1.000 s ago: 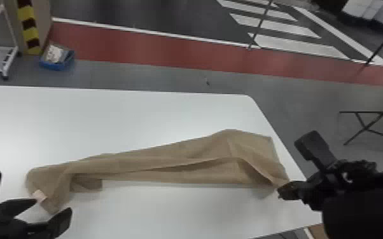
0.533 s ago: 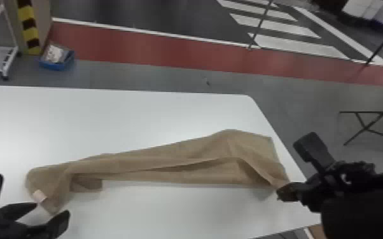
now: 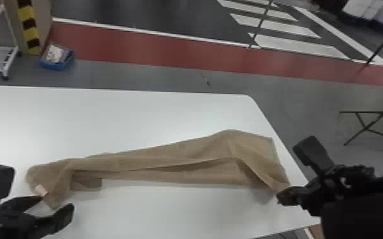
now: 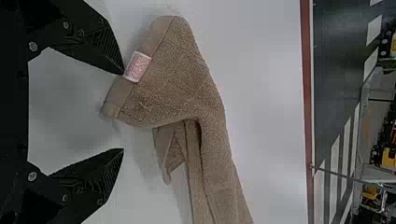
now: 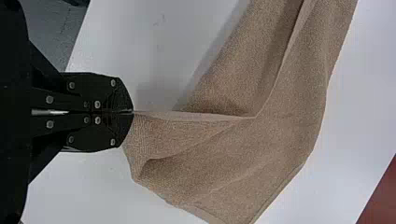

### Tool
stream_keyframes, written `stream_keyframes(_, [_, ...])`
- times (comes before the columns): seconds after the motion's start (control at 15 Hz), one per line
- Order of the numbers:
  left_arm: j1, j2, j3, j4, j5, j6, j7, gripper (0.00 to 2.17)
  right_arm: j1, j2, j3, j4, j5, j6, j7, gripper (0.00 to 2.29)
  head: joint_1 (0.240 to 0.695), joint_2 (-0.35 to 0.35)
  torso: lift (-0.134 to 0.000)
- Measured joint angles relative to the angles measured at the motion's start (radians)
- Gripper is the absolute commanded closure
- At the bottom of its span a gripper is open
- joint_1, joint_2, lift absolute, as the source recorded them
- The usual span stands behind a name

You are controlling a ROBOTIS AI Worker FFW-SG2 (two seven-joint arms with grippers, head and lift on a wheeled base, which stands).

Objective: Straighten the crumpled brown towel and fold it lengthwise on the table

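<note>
Left claw (image 3: 57, 203) shifts slightly right and farther over the last second, now right at the near left end of the towel (image 3: 175, 159), by the tag (image 3: 40, 190). Fingers are open, nothing held; can't tell if one touches the cloth. Right claw (image 5: 132, 112) is closed on the towel's near right corner and hardly moves. Towel lies where it did, a long crumpled strip running left to right across the tabletop (image 3: 105, 111), wider at the right.

So the left side is probably lining up for a second grip. With both ends held, a pull could straighten the strip; the lengthwise fold comes after. Still early in the task, by the look of it. Left end is bunched, with a loose flap beneath, so a grip there may take only one layer.

Edges: towel's right end sits close to the tabletop's right edge, right claw near it too, so pulling further right risks overhang. Open room is on the far side, plus the near strip between the claws.
</note>
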Motion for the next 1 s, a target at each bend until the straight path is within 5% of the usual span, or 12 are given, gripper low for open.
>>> stream_keyframes(0.27, [-0.012, 0.0, 0.005, 0.021, -0.003, -0.009, -0.001, 0.35, 0.002, -0.001, -0.002, -0.002, 0.0, 0.0, 0.0, 1.15, 0.695, -0.35, -0.124])
stream_keyframes(0.4, [-0.014, 0.0, 0.004, 0.021, -0.008, -0.009, -0.004, 0.62, 0.005, -0.002, -0.002, -0.002, 0.0, 0.0, 0.0, 1.15, 0.695, -0.35, -0.124])
stream_keyframes(0.93, [-0.025, 0.0, -0.002, 0.037, -0.036, -0.021, -0.006, 0.82, 0.011, -0.003, -0.005, -0.005, 0.0, 0.0, 0.0, 1.15, 0.695, -0.35, -0.124])
stream_keyframes(1.0, [-0.026, 0.0, -0.003, 0.037, -0.036, -0.021, -0.009, 1.03, 0.013, -0.004, -0.006, -0.006, 0.0, 0.0, 0.0, 1.15, 0.695, -0.35, -0.124])
